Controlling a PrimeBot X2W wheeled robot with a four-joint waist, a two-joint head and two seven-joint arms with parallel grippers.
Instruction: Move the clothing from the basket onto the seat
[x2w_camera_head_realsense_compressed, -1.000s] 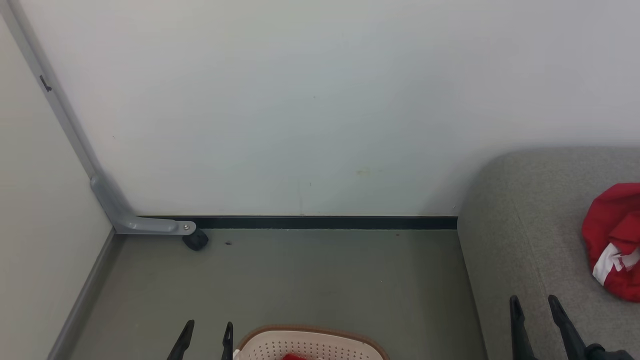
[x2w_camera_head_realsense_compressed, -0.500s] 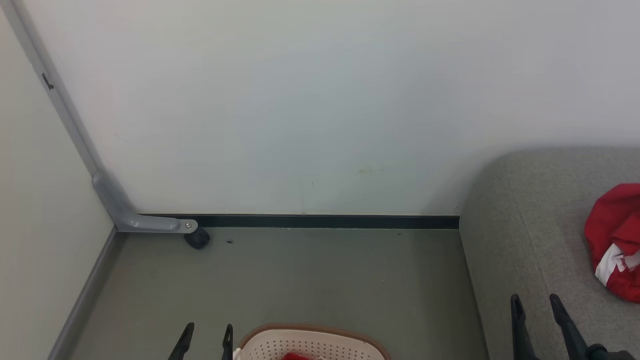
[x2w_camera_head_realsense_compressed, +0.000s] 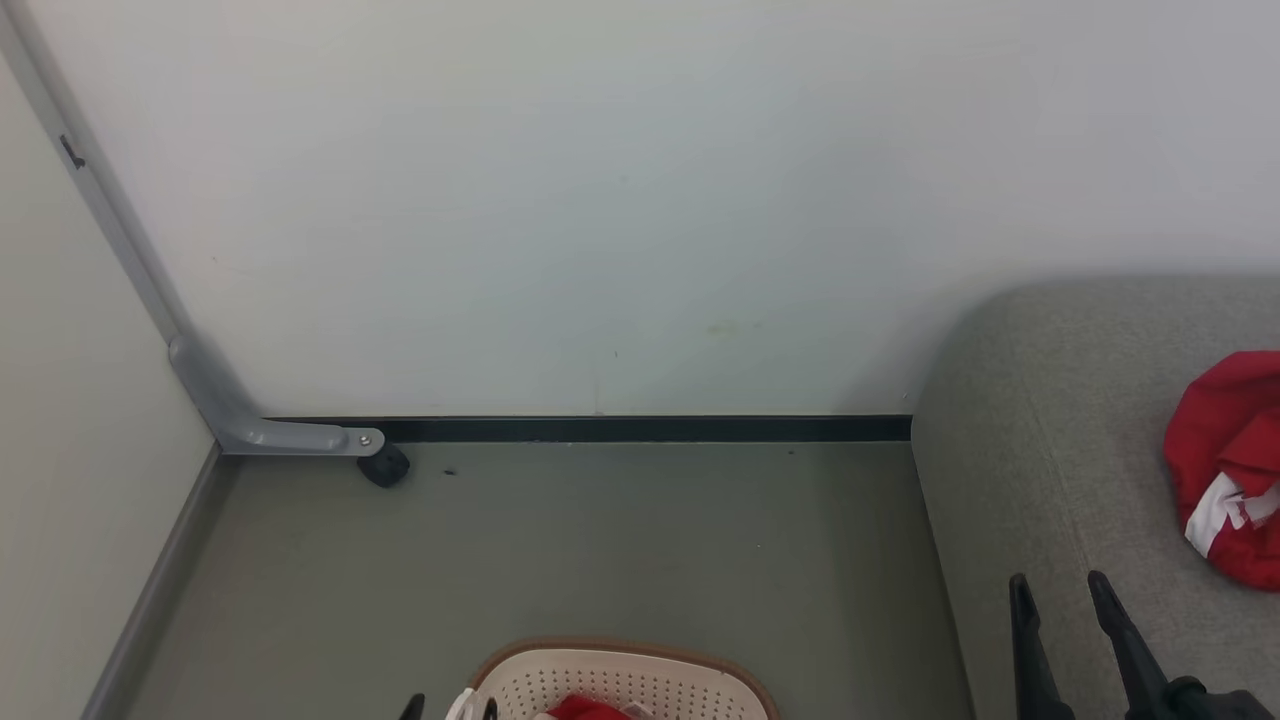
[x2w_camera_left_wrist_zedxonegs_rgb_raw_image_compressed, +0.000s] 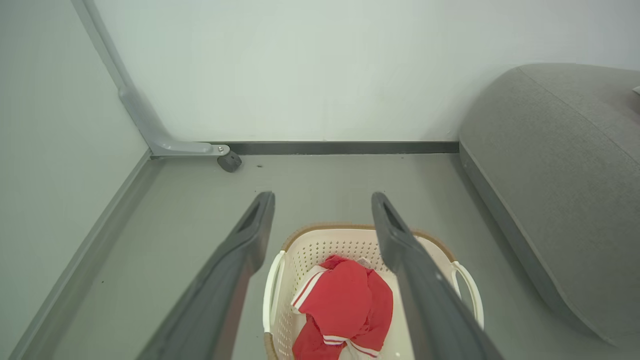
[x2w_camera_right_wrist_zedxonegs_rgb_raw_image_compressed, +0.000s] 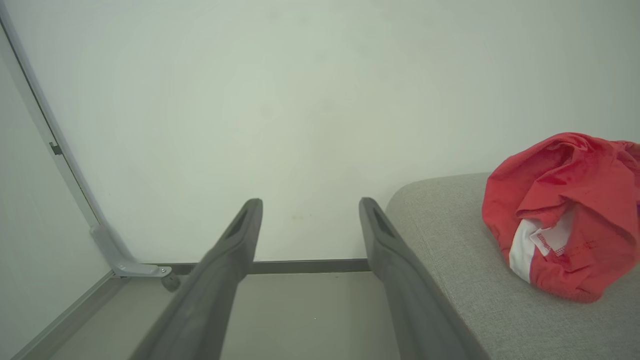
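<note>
While left tool (x2w_camera_left_wrist_zedxonegs_rgb_raw_image_compressed: 322, 197) gapes wide by cream perforated plastic basket (x2w_camera_left_wrist_zedxonegs_rgb_raw_image_compressed: 320, 245) of red striped clothing (x2w_camera_left_wrist_zedxonegs_rgb_raw_image_compressed: 345, 300), right tool (x2w_camera_right_wrist_zedxonegs_rgb_raw_image_compressed: 310, 202) wide, near grey woven seat (x2w_camera_right_wrist_zedxonegs_rgb_raw_image_compressed: 450, 260).

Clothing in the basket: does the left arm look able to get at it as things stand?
Probably yes. The left gripper is open, its fingers pointing down toward the basket, whose top is open. The clothing lies uncovered inside, with nothing between it and the gripper.
</note>
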